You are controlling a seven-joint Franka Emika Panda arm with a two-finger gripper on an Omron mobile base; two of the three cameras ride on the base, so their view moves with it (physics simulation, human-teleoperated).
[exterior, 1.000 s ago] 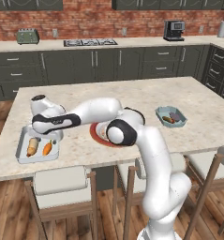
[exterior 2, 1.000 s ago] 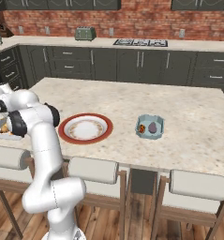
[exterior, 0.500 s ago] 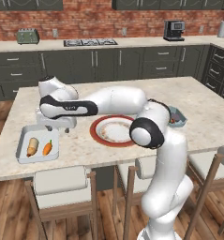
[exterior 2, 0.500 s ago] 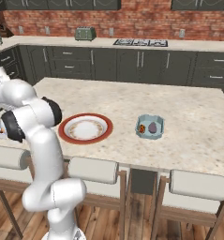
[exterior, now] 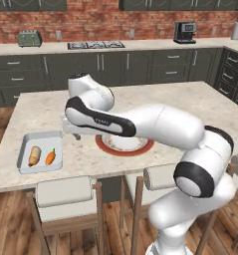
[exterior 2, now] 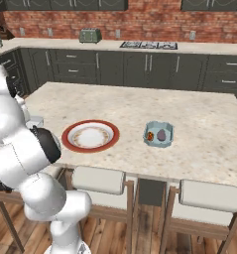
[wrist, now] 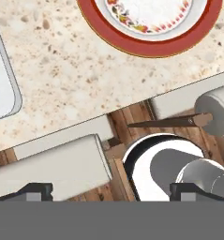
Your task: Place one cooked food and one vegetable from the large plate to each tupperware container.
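Landmark: the plate (exterior: 124,144), red-rimmed, near the front edge of the island counter (exterior: 200,107).

Stools (exterior 2: 97,179) stand under the counter edge in front of the plate. Toaster (exterior: 29,38), stove (exterior: 96,45) and coffee machine (exterior: 185,32) line the back counter, well behind it.

Left base view: a grey tray (exterior: 41,152) left of the plate holds a hot dog (exterior: 35,156) and a carrot (exterior: 51,157) side by side. The arm's forearm crosses over the plate.

Right base view: a second tray (exterior 2: 158,134) right of the plate, two small items inside; plate bare.

Hand view: the gripper (wrist: 111,191) hangs over the counter edge in front of the plate, fingers spread wide, holding nothing.
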